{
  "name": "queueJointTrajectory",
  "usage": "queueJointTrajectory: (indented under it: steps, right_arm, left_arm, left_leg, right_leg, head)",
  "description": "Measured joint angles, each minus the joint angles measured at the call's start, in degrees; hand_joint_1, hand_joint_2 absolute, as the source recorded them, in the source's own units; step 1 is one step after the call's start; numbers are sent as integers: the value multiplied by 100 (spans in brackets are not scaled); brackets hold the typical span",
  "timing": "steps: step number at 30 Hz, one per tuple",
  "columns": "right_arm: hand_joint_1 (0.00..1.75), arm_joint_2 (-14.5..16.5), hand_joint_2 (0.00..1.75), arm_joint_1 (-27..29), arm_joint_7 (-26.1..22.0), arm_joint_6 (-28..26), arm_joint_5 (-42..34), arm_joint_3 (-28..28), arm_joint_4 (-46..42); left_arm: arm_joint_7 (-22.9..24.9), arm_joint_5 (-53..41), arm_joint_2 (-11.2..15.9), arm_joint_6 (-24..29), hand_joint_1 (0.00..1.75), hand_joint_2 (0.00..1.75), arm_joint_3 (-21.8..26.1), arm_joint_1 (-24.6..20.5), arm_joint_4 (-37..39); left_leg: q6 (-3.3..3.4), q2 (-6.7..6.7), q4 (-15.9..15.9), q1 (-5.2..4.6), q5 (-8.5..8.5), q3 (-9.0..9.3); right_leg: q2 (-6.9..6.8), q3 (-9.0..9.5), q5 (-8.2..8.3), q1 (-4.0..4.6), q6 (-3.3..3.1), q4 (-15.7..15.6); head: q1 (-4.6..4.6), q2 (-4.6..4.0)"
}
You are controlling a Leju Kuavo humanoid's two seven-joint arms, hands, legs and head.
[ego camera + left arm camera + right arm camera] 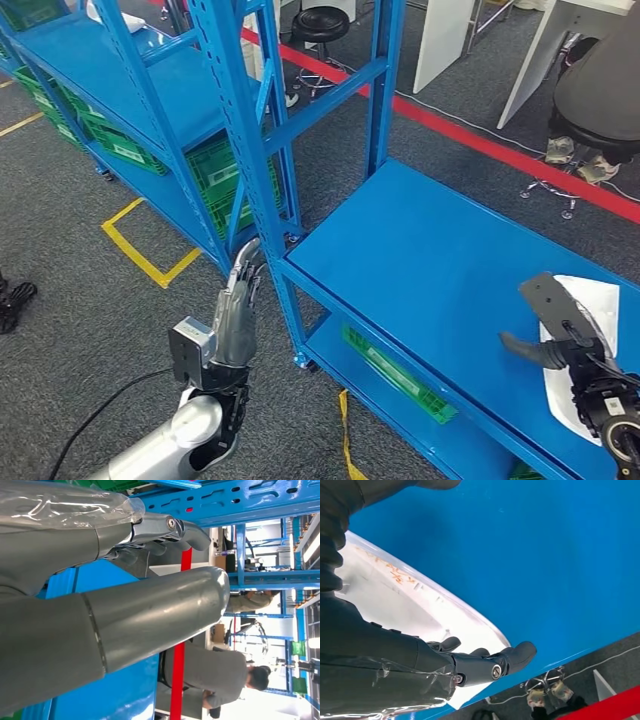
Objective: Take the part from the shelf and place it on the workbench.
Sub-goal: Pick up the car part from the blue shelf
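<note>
Your white part (596, 330) lies flat on the blue shelf board (438, 260), out at about four o'clock in the head view, near the board's right end. In the right wrist view the same white part (406, 605) shows faint orange writing on its surface and sits directly on the blue board (531, 555).

Your right hand (562, 335) is over the part, fingers (508, 657) stretched out and apart, thumb pointing off toward nine o'clock. You cannot tell whether the fingers actually touch the part; nothing shows them closed around it.

Your left hand (235, 310) is raised at about seven o'clock, just beside the blue upright post (249, 150) of the shelf, fingers straight and held together, holding nothing. The left wrist view shows the left hand (151, 605) extended the same way.

Green crates (226, 185) sit on the lower level of the neighbouring rack at eleven o'clock. A red floor line (483, 145) crosses at one o'clock. A person (215, 672) sits beyond the shelving.
</note>
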Motion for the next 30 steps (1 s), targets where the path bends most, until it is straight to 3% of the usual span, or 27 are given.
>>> queueJointTrajectory:
  steps: [30]
  right_arm:
    - [0, -295, 175, -756, 630, 953, 64, 656, 301]
  left_arm:
    - [49, 28, 17, 249, 0, 0, 0, 55, -30]
  left_leg:
    - [0, -1, 0, 0, 0, -3]
  right_leg:
    - [0, -1, 0, 0, 0, 0]
  head:
    - [0, -1]
